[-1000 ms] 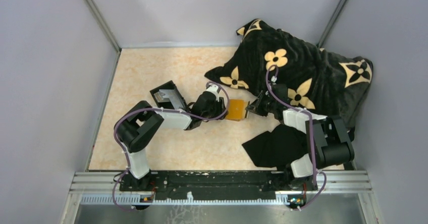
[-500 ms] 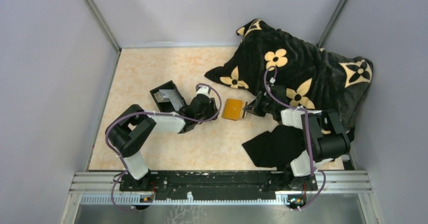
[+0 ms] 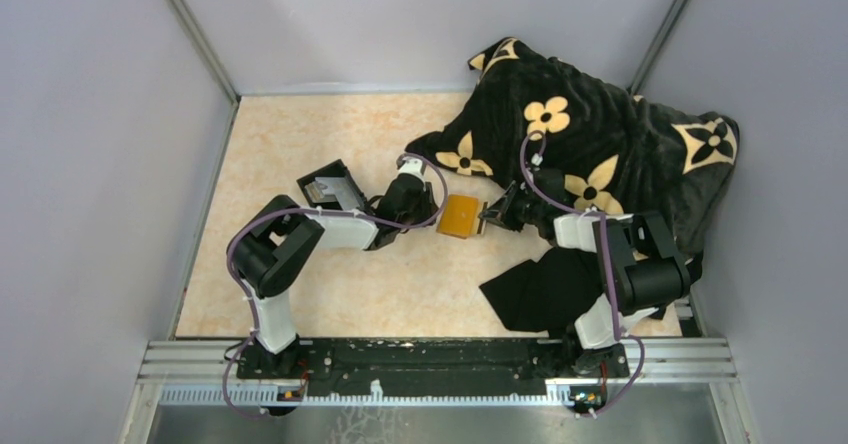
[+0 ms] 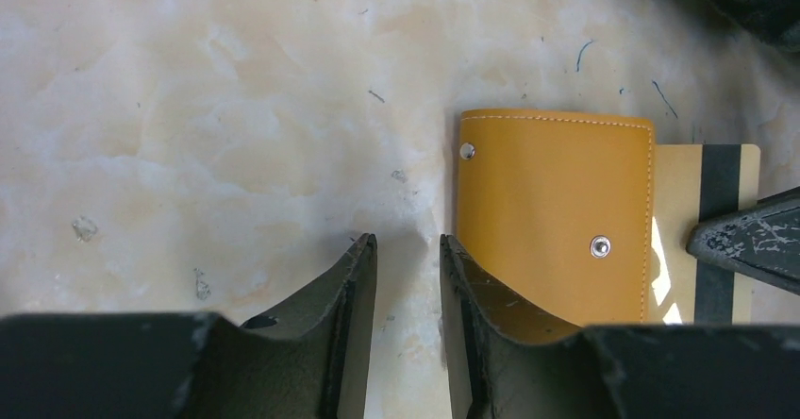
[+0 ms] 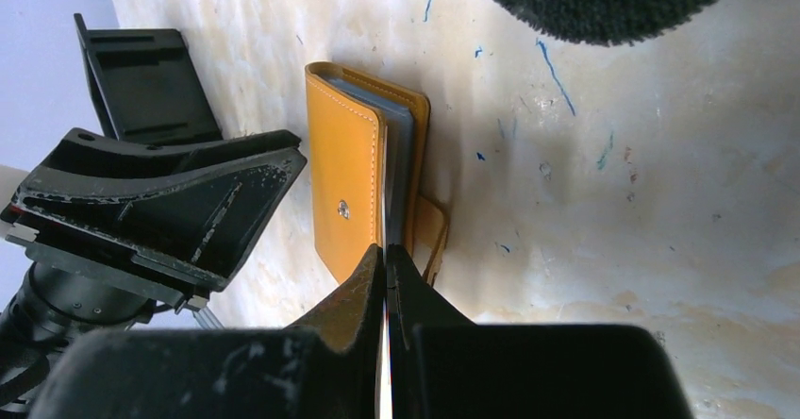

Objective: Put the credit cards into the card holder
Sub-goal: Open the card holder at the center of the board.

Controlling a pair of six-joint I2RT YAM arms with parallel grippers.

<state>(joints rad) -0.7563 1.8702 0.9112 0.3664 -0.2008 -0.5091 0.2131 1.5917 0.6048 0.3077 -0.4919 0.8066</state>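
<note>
The orange-tan card holder point(image 4: 552, 211) lies flat on the marbled table, also visible from above point(image 3: 460, 216). A golden-tan credit card point(image 4: 703, 192) with a black stripe sticks out of its right side. My right gripper point(image 5: 387, 249) is shut on this card's edge, seen edge-on between the jaws. Grey, see-through plastic sleeves point(image 5: 402, 150) sit inside the holder point(image 5: 349, 174). My left gripper point(image 4: 408, 244) is open, a narrow gap with nothing in it. Its right finger rests against the holder's left edge. From above, the left gripper point(image 3: 432, 212) and right gripper point(image 3: 487, 216) flank the holder.
A black open box point(image 3: 333, 189) stands just left of the left arm's wrist. A black flowered blanket point(image 3: 600, 144) fills the back right, and a black cloth point(image 3: 540, 289) lies under the right arm. Grey walls close in on both sides.
The left gripper, which had drawn back to the left half a second ago, has returned to the holder's left edge. The holder has shifted slightly left over the second. The right gripper stays at the holder's right side.
</note>
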